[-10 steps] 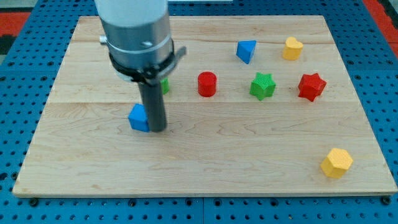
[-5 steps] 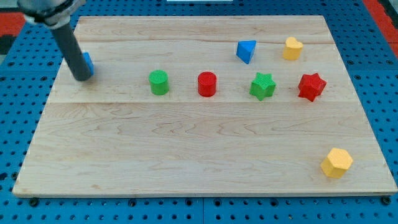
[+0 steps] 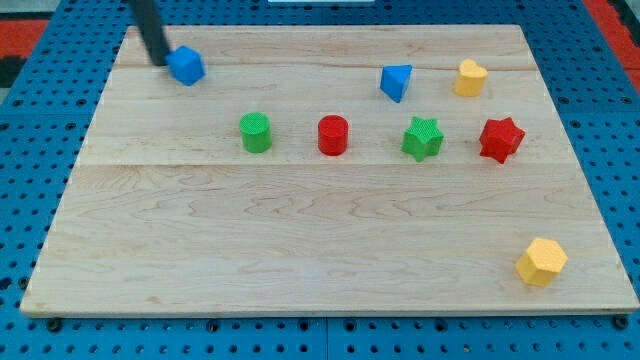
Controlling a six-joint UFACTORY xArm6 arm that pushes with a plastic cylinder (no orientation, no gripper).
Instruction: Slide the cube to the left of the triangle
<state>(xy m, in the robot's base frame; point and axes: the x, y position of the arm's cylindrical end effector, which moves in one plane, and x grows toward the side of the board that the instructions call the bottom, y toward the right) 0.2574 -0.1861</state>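
The blue cube (image 3: 186,66) lies near the board's top left. The blue triangle (image 3: 397,81) lies far to its right, near the view's top. My tip (image 3: 160,61) is at the cube's left side, touching or nearly touching it. The dark rod rises from the tip toward the view's top left.
A green cylinder (image 3: 256,132), a red cylinder (image 3: 333,135), a green star (image 3: 423,138) and a red star (image 3: 501,139) lie in a row across the middle. A yellow block (image 3: 471,77) lies right of the triangle. Another yellow block (image 3: 541,262) lies at bottom right.
The cube has gone from the left middle of the board up to its top left, then a little to the right. My tip moved with it and now stands at its left.
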